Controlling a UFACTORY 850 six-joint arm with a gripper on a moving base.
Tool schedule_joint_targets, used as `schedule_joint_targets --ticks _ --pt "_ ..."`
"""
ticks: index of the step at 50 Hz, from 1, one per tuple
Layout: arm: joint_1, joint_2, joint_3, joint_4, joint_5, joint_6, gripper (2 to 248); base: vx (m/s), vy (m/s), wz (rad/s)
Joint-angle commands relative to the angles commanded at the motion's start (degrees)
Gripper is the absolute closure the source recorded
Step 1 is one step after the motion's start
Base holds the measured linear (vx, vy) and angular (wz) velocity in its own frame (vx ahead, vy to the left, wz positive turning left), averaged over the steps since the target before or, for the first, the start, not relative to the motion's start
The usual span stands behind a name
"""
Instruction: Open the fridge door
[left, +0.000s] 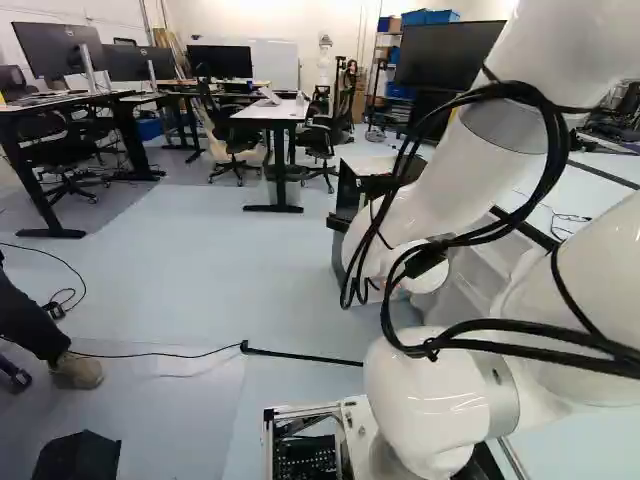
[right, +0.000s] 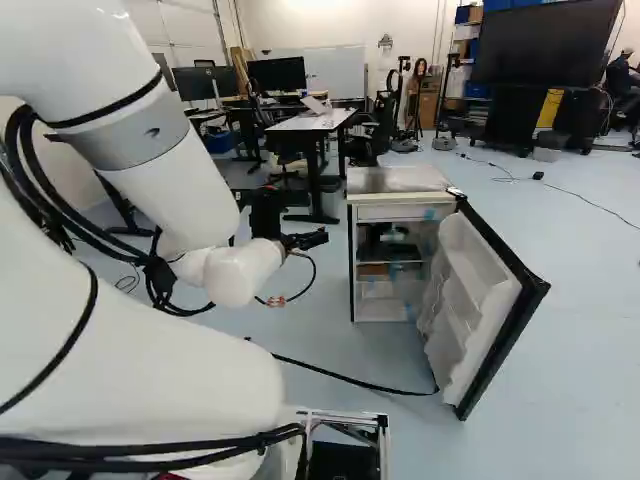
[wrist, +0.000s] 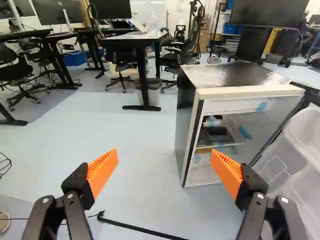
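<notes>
Close by the base, the white arm reaches out over the pale floor, its black fingers released and standing wide apart, orange pads facing each other. Beyond them, at the right of the right base view, I can see the fridge door swung well open, its moulded inner side showing. It's joined to the fridge, upright on the floor, with shelves inside. Behind that there's a desk, and farther off a big dark screen
</notes>
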Motion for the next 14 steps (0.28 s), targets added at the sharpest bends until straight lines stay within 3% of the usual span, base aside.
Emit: schedule_joint_targets --ticks 14 --pt "0.12 0.28 0.21 -0.49 -0.08 0.0 3 0.0 0.0 0.0"
